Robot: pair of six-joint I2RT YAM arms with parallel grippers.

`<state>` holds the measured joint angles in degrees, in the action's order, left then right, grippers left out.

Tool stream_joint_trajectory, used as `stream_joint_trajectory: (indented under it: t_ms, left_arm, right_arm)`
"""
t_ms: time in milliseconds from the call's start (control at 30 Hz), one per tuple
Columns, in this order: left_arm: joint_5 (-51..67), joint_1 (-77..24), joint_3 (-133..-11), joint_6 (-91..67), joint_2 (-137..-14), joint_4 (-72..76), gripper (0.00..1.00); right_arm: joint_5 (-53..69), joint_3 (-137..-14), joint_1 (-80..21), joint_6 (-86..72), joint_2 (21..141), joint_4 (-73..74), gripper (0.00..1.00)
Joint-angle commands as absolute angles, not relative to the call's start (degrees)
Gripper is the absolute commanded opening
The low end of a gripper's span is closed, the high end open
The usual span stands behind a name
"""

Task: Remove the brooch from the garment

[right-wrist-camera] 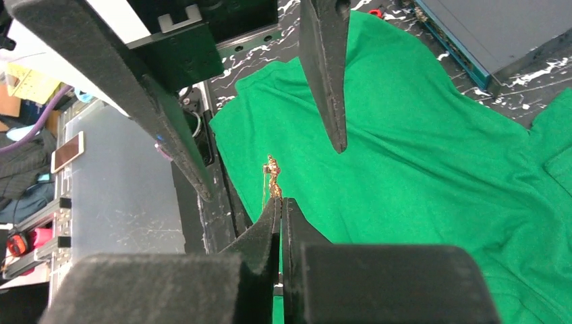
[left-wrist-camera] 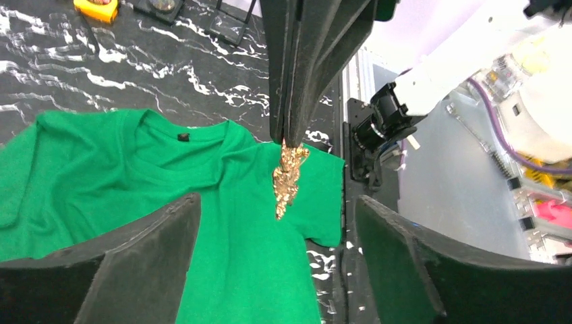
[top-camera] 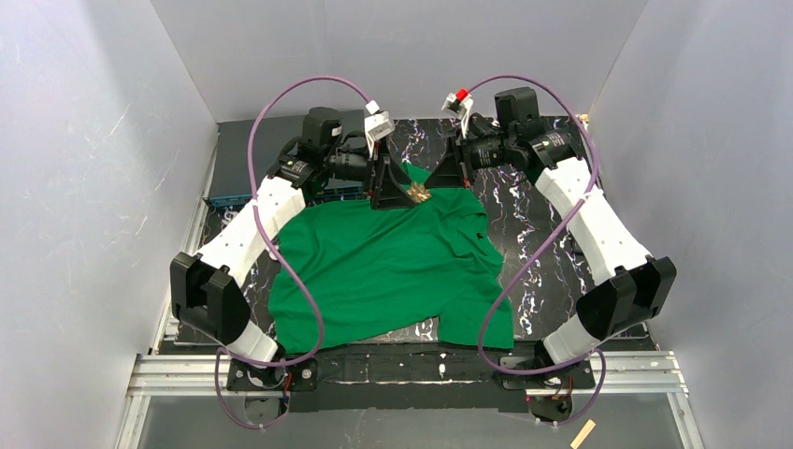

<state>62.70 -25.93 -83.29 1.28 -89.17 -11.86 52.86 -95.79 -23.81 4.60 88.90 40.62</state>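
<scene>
The right gripper [right-wrist-camera: 280,206] is squeezed tight on the brooch [right-wrist-camera: 272,174], a tiny gold-brown sparkly leaf. Only the very tips of its two fingers pinch it, prob. b/c the pin is so small that a bigger bite would cover it all. The brooch is up in the air, well above the garment [top-camera: 393,262], and it sticks out past the pinch. The garment is a big green shirt lying spread out on the black table [top-camera: 538,253]. The left gripper [top-camera: 393,195] is spread wide & holds nothing. Its fingers [right-wrist-camera: 329,88] stand one on each side of the brooch, well above the cloth. It looks like a helper: it could take the brooch from the right gripper. The brooch is free of the cloth. The right wrist view shows a thin line next to it, too small to read. The job looks close to done but not finished, b/c the brooch is still held in the air.
</scene>
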Motion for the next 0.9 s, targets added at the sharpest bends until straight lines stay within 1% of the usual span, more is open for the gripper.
stream_joint_trajectory:
  t_ms: [0, 33, 167, 267, 367, 467, 533, 700, 867]
  left_arm:
    - [59.7, -24.9, -84.3, 2.2, -86.8, -15.0, 0.97]
    - [58.8, -24.8, -84.0, 2.5, -86.2, -15.5, 0.98]
    - [54.2, -23.1, -81.9, 2.9, -83.4, -16.3, 0.98]
    - [48.3, -22.6, -81.7, 3.1, -81.9, -19.8, 0.98]
    - [38.9, -22.6, -83.7, 1.1, -82.6, -26.1, 0.98]
    - [30.4, -22.6, -87.4, -1.3, -84.2, -32.8, 0.98]
    - [26.8, -22.5, -88.9, -1.7, -85.0, -36.5, 0.98]
    - [22.0, -22.5, -86.7, -2.8, -83.4, -37.8, 0.98]
    - [20.8, -22.5, -86.2, -1.7, -82.8, -39.4, 0.98]
  right_arm:
    - [49.4, -96.6, -22.0, 4.2, 88.4, 41.7, 0.01]
    - [48.4, -96.6, -21.3, 4.5, 88.4, 42.6, 0.01]
    - [42.7, -97.1, -18.4, 8.4, 88.4, 47.3, 0.01]
    - [36.1, -97.7, -15.7, 12.4, 88.5, 52.7, 0.01]
    - [29.9, -98.1, -11.5, 16.5, 88.5, 57.7, 0.01]
    - [20.1, -97.0, -8.2, 20.4, 87.9, 59.8, 0.01]
    - [13.9, -95.8, -6.4, 23.1, 87.4, 60.7, 0.01]
    - [-6.6, -88.7, -4.8, 25.5, 84.5, 58.1, 0.01]
    - [-18.3, -80.7, -4.1, 28.0, 81.8, 50.6, 0.01]
